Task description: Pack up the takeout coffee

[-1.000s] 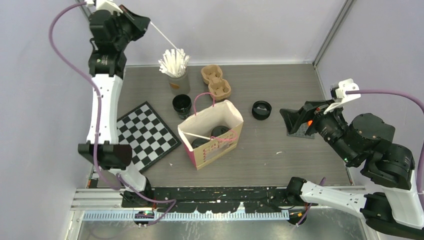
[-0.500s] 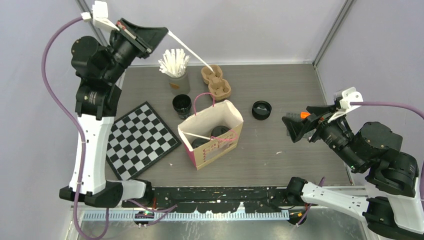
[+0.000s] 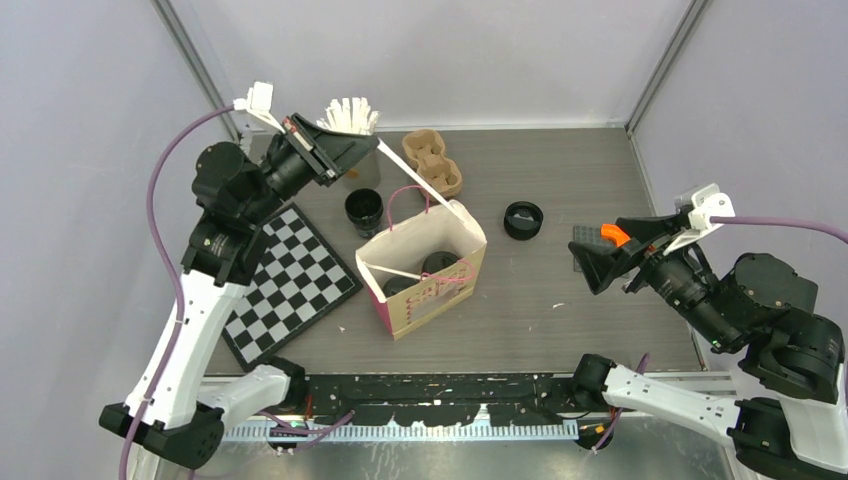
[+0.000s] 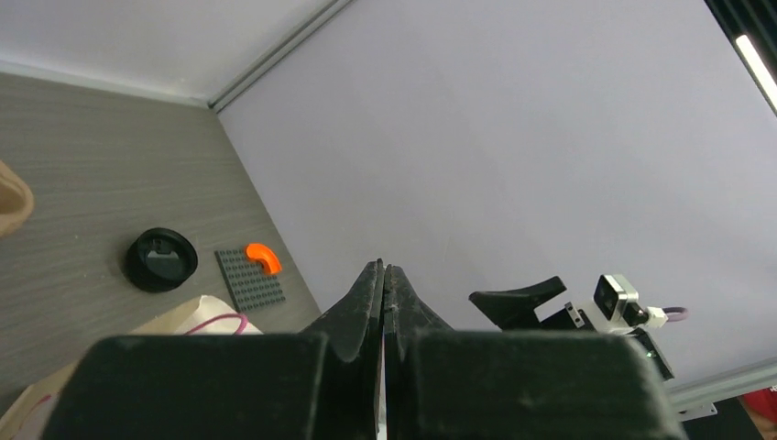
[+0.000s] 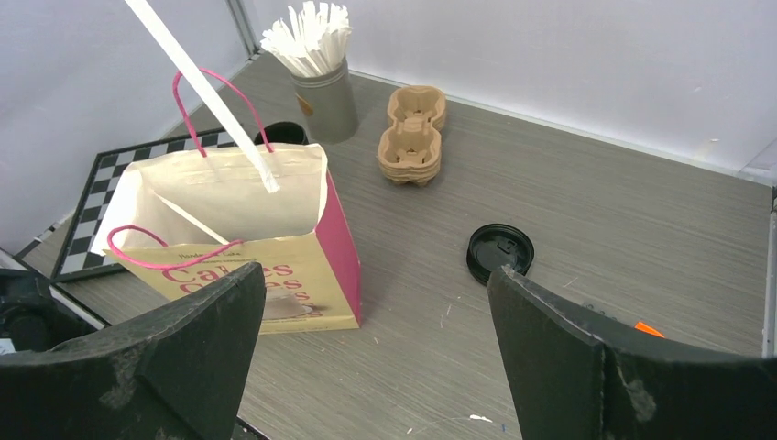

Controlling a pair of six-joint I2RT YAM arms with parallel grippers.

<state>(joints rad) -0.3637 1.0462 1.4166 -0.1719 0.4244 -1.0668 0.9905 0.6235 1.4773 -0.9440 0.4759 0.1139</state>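
Observation:
A paper bag (image 3: 432, 300) with pink handles stands open mid-table; two black lidded takeout coffee cups (image 3: 441, 263) and a white stick sit inside it. One open black cup (image 3: 364, 208) stands behind the bag, and a loose black lid (image 3: 523, 220) lies to its right. My left gripper (image 3: 372, 144) hangs over the table's back left, shut on a long white stick (image 3: 420, 182) that slants down over the bag's mouth. My right gripper (image 3: 598, 266) hovers open and empty right of the lid (image 5: 499, 250), facing the bag (image 5: 229, 220).
A grey cup of white sticks (image 5: 321, 82) and a brown pulp carrier (image 3: 432, 162) stand at the back. A chessboard (image 3: 290, 280) lies left of the bag. A grey studded plate with an orange piece (image 3: 612, 235) sits under my right gripper.
My left arm has swung forward from the back, bringing the stick's tip over the bag. My right gripper drew back slightly toward the near right.

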